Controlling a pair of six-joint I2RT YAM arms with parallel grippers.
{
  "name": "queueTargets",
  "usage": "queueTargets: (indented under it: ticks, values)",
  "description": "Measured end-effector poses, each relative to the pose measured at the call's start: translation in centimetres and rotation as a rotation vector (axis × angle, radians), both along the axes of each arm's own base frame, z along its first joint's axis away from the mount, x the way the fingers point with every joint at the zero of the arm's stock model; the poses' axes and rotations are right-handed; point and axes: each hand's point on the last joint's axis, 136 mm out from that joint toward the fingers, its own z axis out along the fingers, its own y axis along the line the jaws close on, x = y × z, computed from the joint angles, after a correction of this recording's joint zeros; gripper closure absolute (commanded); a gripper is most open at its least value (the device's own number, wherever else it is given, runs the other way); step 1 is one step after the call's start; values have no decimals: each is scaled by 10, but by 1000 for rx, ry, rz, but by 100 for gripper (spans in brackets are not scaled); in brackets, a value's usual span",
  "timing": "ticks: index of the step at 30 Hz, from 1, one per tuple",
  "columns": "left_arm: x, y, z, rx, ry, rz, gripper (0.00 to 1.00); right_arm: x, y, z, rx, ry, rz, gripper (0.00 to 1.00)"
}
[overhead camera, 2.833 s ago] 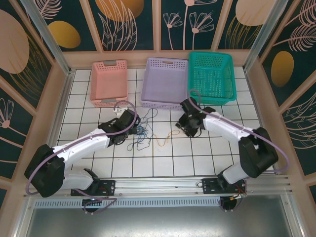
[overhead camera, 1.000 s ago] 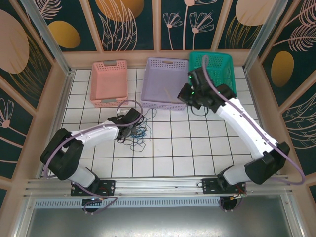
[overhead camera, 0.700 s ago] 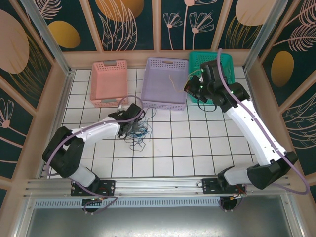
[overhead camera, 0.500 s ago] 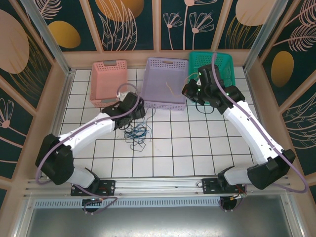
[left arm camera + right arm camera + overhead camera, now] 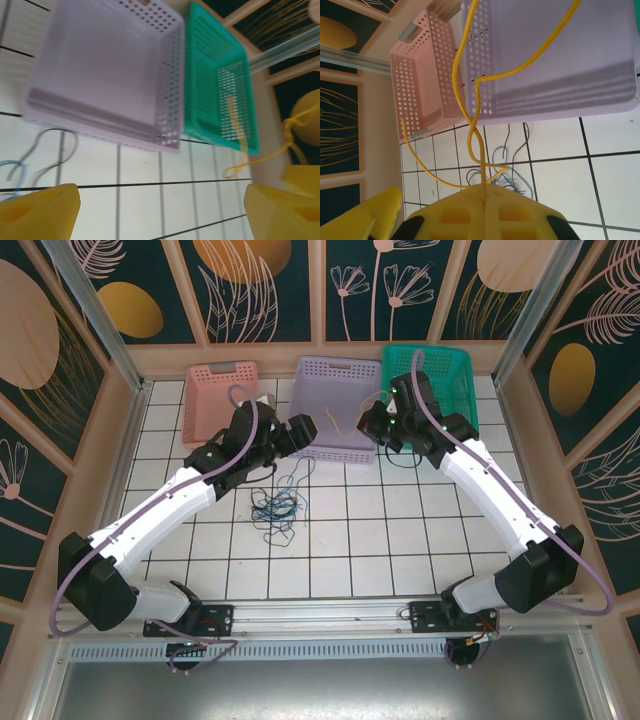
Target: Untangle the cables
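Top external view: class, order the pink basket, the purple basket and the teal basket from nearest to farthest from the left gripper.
1. Purple basket: the left gripper sits at its near rim.
2. Pink basket: back left, a little off to the gripper's left.
3. Teal basket: back right, beyond the purple one.

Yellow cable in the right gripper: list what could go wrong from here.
1. The yellow cable hangs in loops from the shut right gripper across the rim of the purple basket; released now, it might drape over the wall.
2. The open left gripper is close by and could snag it.
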Motion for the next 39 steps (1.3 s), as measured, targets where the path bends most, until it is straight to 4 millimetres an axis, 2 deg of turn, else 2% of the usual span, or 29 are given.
queueTargets:
  ticks: [7, 10, 12, 15, 16, 18, 19, 21, 24, 29, 32, 35, 39]
  values:
    - [3, -18, 10, -127, 15, -25, 22, -3, 12, -6, 24, 19, 24, 100]
    - [5, -23, 4, -139, 32, -32, 28, -5, 17, -6, 31, 18, 35, 100]
    - [7, -27, -2, -143, 49, -36, 36, -8, 21, -6, 34, 19, 43, 100]
    - [13, -32, -14, -135, 68, -37, 55, -13, 29, -5, 44, 22, 63, 100]
    - [15, -34, -19, -128, 74, -37, 65, -15, 31, -5, 48, 26, 71, 100]
    - [18, -35, -27, -113, 88, -32, 94, -18, 35, -5, 52, 29, 81, 100]
    - [21, -35, -29, -99, 90, -26, 100, -19, 36, -4, 54, 30, 85, 100]
    - [26, -32, -30, -75, 84, -10, 100, -20, 36, -6, 54, 33, 90, 100]
    - [39, -19, -20, -61, 58, 27, 100, -23, 34, -16, 40, 46, 97, 100]
    - [81, 34, 13, -64, -22, 134, 100, -45, 33, -45, -10, 76, 173, 100]
    - [103, 62, 42, -64, -88, 172, 100, -64, 41, -55, -36, 80, 260, 100]
    - [115, 73, 64, -60, -144, 175, 100, -81, 54, -61, -54, 73, 351, 100]
    - [120, 82, 68, -44, -159, 176, 100, -97, 68, -71, -98, 73, 445, 100]
